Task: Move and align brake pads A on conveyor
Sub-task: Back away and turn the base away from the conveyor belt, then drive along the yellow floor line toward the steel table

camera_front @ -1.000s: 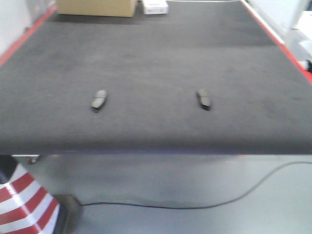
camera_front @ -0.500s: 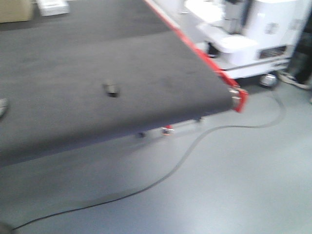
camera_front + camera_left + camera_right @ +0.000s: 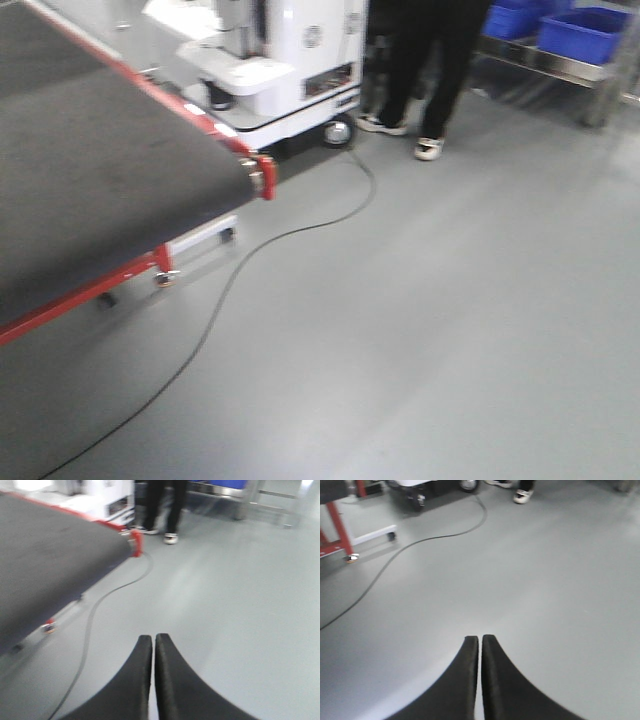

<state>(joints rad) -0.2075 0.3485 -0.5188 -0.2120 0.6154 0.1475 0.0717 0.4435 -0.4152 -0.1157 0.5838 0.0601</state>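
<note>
Conveyor (image 3: 90, 180) sits far left in the front view: dark felt-like belt, red edge strip (image 3: 160, 92), rounded end roller, red frame below. A black cable (image 3: 300, 228) snakes over the smooth grey floor (image 3: 450, 330) off the conveyor's end. Beyond that end are a white boxy cart (image 3: 290, 60), a person's dark-trousered legs (image 3: 420, 70) and blue bins (image 3: 580, 30). Left gripper (image 3: 153, 637) and right gripper (image 3: 480, 639) both hang over floor beside the conveyor, their black curved fingers pressed together, nothing held.
</note>
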